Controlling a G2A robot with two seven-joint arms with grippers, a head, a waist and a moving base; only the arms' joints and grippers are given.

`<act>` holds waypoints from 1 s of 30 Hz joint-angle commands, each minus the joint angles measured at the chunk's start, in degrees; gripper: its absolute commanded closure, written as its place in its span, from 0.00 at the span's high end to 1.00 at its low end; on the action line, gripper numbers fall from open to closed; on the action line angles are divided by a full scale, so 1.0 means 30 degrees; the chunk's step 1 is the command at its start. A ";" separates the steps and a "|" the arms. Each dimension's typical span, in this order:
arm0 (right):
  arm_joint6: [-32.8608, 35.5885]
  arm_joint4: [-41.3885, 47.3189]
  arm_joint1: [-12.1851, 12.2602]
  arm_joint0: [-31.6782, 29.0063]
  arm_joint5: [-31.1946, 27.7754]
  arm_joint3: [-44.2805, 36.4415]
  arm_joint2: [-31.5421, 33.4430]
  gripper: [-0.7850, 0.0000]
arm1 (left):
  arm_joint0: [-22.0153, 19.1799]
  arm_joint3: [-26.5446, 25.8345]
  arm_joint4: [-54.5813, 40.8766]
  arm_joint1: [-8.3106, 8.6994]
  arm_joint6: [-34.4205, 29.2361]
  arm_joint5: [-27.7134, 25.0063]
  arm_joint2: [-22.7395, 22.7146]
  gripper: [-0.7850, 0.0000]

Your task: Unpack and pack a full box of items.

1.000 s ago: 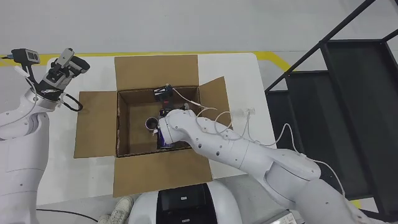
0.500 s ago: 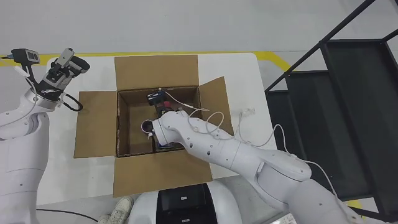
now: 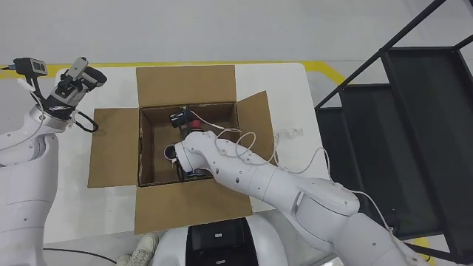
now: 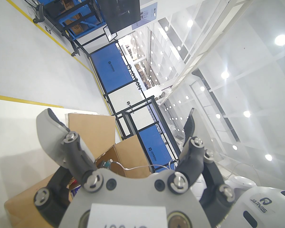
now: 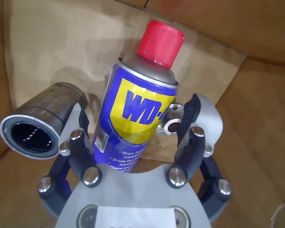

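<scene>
An open cardboard box [image 3: 114, 148] is set in the middle of the white tabletop [image 3: 292, 89], its four flaps folded out flat towards 12, 3, 6 and 9 o'clock. The right arm is reached in over the corner between the 3 and 6 o'clock flaps.

Inside the box, a spray can [image 5: 133, 91] is seen between the spread fingers of the right gripper [image 5: 137, 110]. The can's long axis is lined up with the gripper, and the red cap [image 5: 160, 41] is pointed away from the palm. The body is smooth metal, printed blue and yellow. The jaws are held wide and not closed on the can: one pad is just beside its wall, and a clear gap is left at the other pad. Whether the can is standing or lying cannot be told.

A short steel tube [image 5: 38, 119] with a hollow bore is placed just outside one finger, and a small shiny flange [image 5: 172, 119] is tucked between the can and the other finger. The box floor is plain cardboard.

The left gripper [image 4: 120, 117] is held up, well apart from the box at about 10 o'clock, with its jaws wide and nothing between them.
</scene>
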 commanded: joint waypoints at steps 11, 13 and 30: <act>-0.0426 -0.0461 -0.0495 -0.0343 -0.0017 0.0245 0.0627 0.00 | 0.0000 0.0000 0.0000 0.0000 0.0000 0.0000 0.0000 1.00; -0.0621 -0.0609 -0.0377 -0.0584 -0.0049 -0.0410 0.0937 0.00 | 0.0000 0.0000 0.0000 0.0000 0.0000 0.0000 0.0000 1.00; -0.1350 -0.5493 0.3956 -0.9553 -0.4233 -1.6405 0.9192 0.00 | 0.0000 0.0000 0.0000 0.0000 0.0000 0.0000 0.0000 1.00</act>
